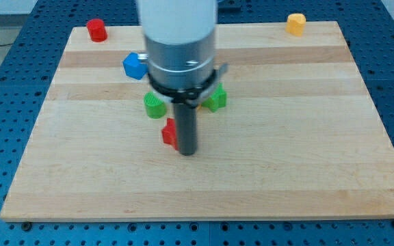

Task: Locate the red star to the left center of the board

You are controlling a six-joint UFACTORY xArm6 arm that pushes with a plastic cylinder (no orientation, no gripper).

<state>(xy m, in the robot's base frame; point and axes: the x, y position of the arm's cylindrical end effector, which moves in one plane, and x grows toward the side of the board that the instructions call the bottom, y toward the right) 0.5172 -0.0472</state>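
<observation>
A red block (169, 132), partly hidden by the rod so its star shape is hard to make out, lies near the board's middle. My tip (187, 152) rests on the board right against its right side, touching or nearly so. The rod and the arm's grey body hide what lies behind them.
A green block (154, 104) sits just above the red one, another green block (216, 99) to the rod's right. A blue block (135, 65) lies upper left. A red cylinder (97, 30) stands at the top left corner, a yellow block (296, 24) at the top right. The wooden board (306, 150) sits on a blue perforated table.
</observation>
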